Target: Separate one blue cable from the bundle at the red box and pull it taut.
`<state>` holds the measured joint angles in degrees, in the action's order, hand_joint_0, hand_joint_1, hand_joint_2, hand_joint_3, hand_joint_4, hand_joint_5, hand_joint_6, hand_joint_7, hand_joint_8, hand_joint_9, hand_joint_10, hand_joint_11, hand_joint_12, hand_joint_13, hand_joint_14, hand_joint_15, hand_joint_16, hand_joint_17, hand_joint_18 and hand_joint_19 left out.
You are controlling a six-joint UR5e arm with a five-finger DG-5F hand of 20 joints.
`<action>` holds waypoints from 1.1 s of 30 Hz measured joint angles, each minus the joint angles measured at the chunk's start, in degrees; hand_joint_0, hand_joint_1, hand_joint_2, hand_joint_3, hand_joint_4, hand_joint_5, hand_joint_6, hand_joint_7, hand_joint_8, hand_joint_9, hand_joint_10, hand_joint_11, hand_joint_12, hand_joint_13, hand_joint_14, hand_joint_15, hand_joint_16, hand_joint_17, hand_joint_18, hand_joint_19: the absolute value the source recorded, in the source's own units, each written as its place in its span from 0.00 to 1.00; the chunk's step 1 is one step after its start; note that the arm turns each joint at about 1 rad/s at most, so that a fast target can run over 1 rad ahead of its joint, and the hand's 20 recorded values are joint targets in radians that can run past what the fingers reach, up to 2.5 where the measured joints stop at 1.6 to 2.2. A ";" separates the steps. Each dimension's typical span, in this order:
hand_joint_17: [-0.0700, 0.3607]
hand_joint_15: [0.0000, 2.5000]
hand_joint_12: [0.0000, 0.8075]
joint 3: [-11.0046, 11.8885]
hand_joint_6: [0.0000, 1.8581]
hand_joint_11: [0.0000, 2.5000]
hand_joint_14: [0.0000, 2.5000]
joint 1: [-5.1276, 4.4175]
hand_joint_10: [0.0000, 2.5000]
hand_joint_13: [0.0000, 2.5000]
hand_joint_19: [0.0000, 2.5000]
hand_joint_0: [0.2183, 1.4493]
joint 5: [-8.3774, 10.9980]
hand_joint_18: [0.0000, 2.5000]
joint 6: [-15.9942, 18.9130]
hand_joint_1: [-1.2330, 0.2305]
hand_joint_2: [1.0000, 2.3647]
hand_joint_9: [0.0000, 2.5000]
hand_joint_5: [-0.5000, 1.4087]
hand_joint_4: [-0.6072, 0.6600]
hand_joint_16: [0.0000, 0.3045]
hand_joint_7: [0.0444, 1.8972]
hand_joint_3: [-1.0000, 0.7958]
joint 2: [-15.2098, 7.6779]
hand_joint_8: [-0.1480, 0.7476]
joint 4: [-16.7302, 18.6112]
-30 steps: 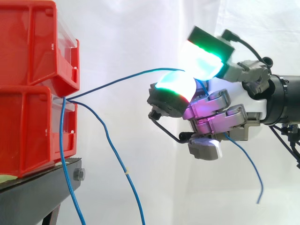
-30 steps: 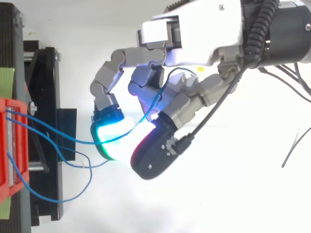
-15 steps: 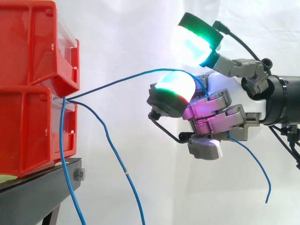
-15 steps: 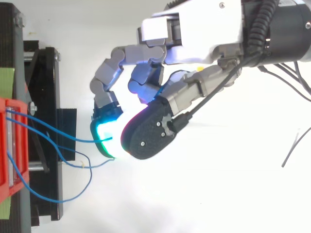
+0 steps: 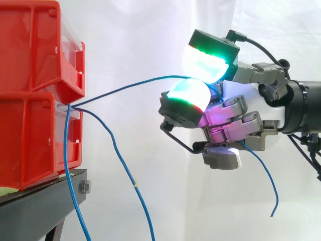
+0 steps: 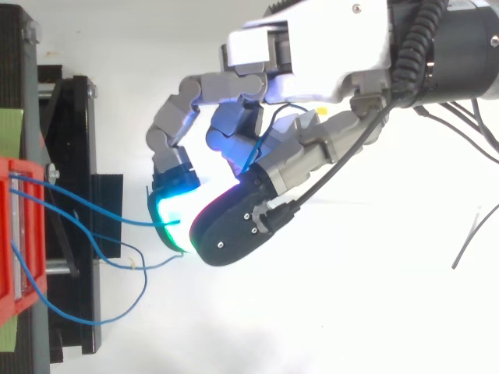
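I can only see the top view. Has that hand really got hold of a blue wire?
Observer: Yes. From the side, the hand pinches one blue cable between two glowing pads.
Operator: Is it pulled tight?
Observer: Not quite. It rises in a gentle bow from the gap between the two stacked red bins.
Operator: And the other wires?
Observer: The other blue cables, two of them, hang down from that same gap, past the black stand.
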<state>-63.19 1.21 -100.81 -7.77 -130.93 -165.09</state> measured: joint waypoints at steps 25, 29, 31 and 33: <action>0.44 0.59 0.47 -0.06 0.49 0.63 0.55 -0.01 0.76 0.48 0.36 0.32 0.09 0.44 0.07 0.50 0.00 0.38 0.18 0.61 0.18 0.53 0.28 -0.01 0.54 -0.30; 0.44 0.60 0.47 -0.08 0.49 0.65 0.55 -0.02 0.75 0.49 0.36 0.32 0.09 0.44 0.10 0.42 0.01 0.38 0.18 0.59 0.18 0.55 0.39 -0.01 0.55 -0.31; 0.45 0.61 0.48 -0.17 0.49 0.65 0.54 -0.01 0.74 0.49 0.36 0.32 0.09 0.44 0.11 0.40 0.01 0.38 0.18 0.59 0.18 0.56 0.42 -0.02 0.55 -0.21; 0.47 0.58 0.50 -0.32 0.49 0.62 0.56 0.00 0.78 0.49 0.35 0.32 0.09 0.45 0.16 0.36 0.01 0.38 0.18 0.59 0.19 0.55 0.46 -0.02 0.57 -0.10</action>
<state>-63.51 1.21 -100.72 -7.62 -130.95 -165.18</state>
